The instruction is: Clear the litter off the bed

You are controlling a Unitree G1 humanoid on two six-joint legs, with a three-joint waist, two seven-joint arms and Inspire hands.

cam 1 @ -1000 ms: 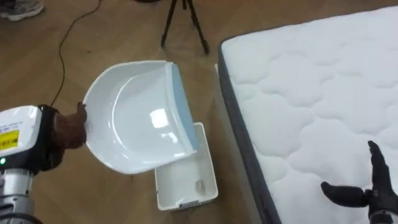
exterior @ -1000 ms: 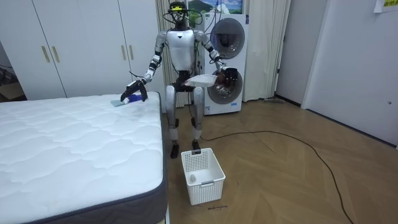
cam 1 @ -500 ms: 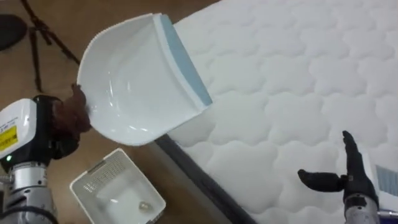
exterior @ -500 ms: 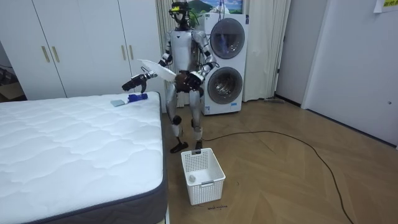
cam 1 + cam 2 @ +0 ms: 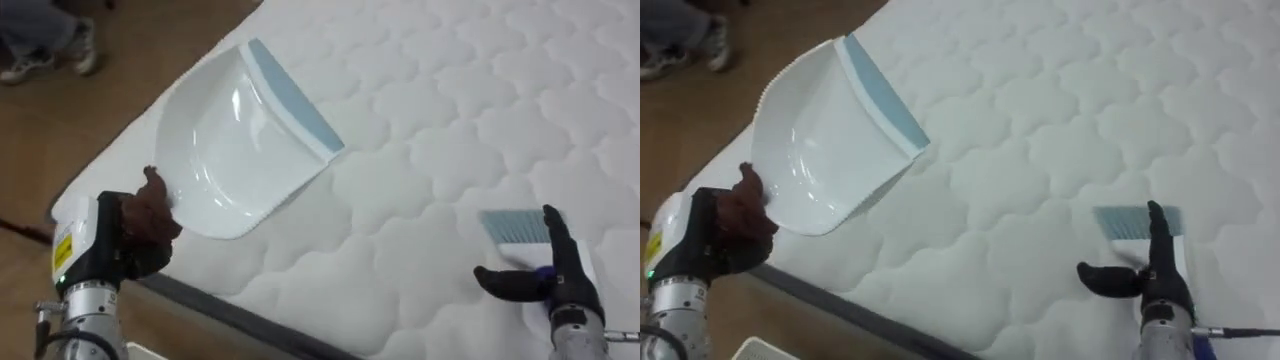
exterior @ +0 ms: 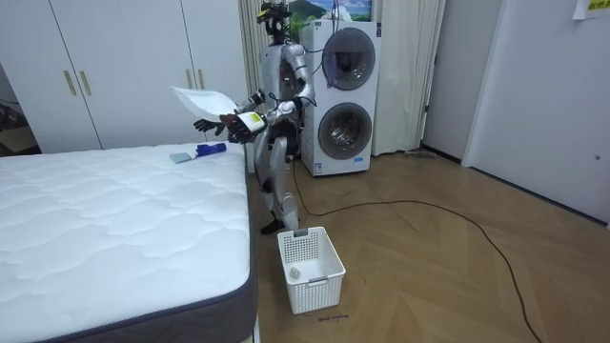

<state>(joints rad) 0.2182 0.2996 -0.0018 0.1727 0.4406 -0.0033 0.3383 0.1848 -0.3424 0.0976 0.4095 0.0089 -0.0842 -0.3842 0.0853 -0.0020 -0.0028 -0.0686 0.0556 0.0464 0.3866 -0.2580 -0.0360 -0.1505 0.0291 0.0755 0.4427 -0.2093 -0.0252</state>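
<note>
Swung round from the basket (image 6: pixel 315 272), the dustpan (image 5: pixel 240 140) now hangs over the bed's (image 5: pixel 450 100) near edge, handle clenched in the left hand (image 5: pixel 148 215) — empty and ready, I judge, for another load. Right hand (image 5: pixel 555 280), fingers spread, hovers over the brush (image 5: pixel 512 226) lying near the bed's corner

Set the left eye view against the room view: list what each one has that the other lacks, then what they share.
Left eye view alone: a person's shoes beyond the bed's corner. Room view alone: the stacked washing machines, the wardrobe doors and a white basket beside the bed. Shared: the white mattress, the white dustpan held over it with the left hand curled round its handle, and the brush lying on the mattress by the open right hand.
</note>
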